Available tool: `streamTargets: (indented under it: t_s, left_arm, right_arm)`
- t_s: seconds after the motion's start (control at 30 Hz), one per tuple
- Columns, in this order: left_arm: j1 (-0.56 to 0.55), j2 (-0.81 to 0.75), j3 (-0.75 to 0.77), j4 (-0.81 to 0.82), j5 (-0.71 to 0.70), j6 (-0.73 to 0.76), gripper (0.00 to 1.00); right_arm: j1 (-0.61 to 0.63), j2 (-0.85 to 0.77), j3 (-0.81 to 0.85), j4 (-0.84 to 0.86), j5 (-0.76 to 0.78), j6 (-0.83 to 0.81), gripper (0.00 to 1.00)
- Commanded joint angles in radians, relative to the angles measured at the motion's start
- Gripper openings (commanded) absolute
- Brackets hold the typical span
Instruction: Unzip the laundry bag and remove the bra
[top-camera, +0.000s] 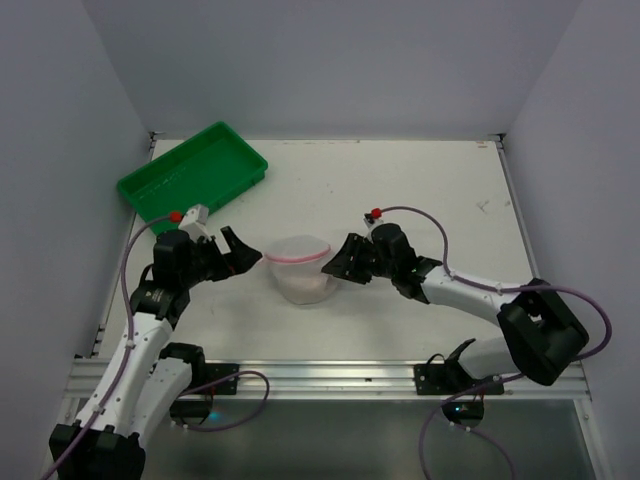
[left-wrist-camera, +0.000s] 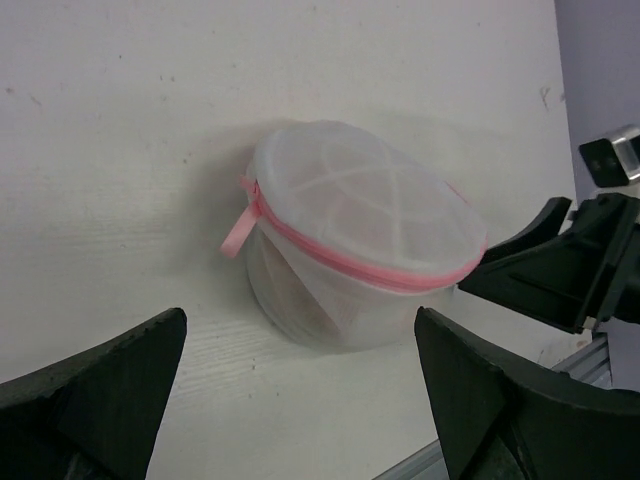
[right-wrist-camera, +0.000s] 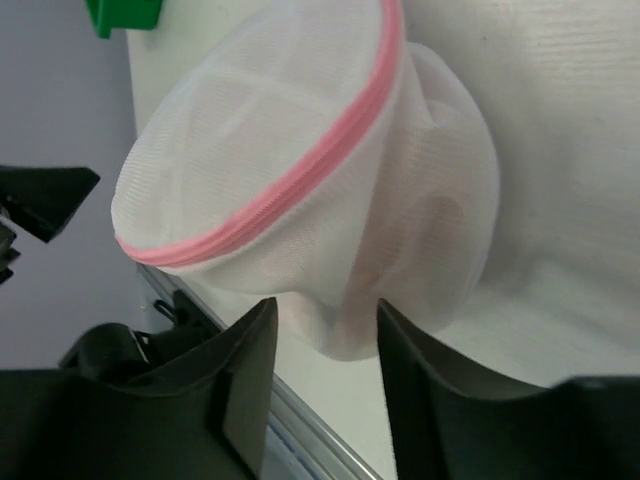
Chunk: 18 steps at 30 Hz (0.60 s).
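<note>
Well to the left of the laundry bag (top-camera: 298, 268) and farther from the arms, a green tray (top-camera: 192, 175) lies at an angle near the left edge of the white table (top-camera: 430, 190).

Just left of the bag, the left gripper (top-camera: 243, 250) points at it with its jaws spread wide. It holds nothing and stands apart from the mesh. In its wrist view the bag sits framed between the two black fingers (left-wrist-camera: 110, 380).

The bag itself rests on the table between the two arms, a small rounded white mesh pouch. Its pink zipper (left-wrist-camera: 370, 268) runs shut around the rim, and a short pink pull tab (left-wrist-camera: 238, 228) hangs at the end facing the left gripper. A dim beige shape (left-wrist-camera: 285, 290) shows through the mesh low in the pouch. It is probably the bra, though the mesh blurs it too much to be sure.

At the bag's right side, the right gripper (top-camera: 335, 262) reaches in low. Its jaws stand a narrow way apart, and a bulge of the bag's lower mesh sits in the gap at the fingertips (right-wrist-camera: 255, 325). Whether the pads press the mesh cannot be told.
</note>
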<state>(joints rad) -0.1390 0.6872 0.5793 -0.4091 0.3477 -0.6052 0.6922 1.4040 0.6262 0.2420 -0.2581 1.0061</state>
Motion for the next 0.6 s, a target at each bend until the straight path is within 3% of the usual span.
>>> streamTargets:
  t_s: [0.0,0.03,0.13,0.23,0.37,0.57]
  left_arm:
    - [-0.005,0.061,-0.041,0.128,0.082,-0.007,1.0]
    - [-0.005,0.083,-0.044,0.147,0.092,0.004,1.0]
    - [-0.005,0.179,-0.027,0.21,0.097,0.015,1.0]
    - [-0.005,0.287,0.023,0.294,0.131,0.01,1.0]
    - [-0.005,0.469,0.163,0.231,0.18,0.033,1.0]
    - [-0.01,0.401,0.116,0.222,0.123,-0.116,0.95]
  right_arm:
    - [-0.006,-0.106,0.061,-0.214,0.029,-0.133,0.49]
    - [-0.006,-0.128,0.078,-0.237,0.037,-0.15,0.58]
    - [-0.006,-0.212,0.115,-0.348,0.056,-0.199,0.69]
    - [-0.002,-0.279,0.142,-0.432,0.075,-0.218,0.71]
    - [0.003,-0.33,0.148,-0.507,0.121,-0.233,0.71]
    - [0.003,-0.246,0.286,-0.559,0.187,-0.334,0.68]
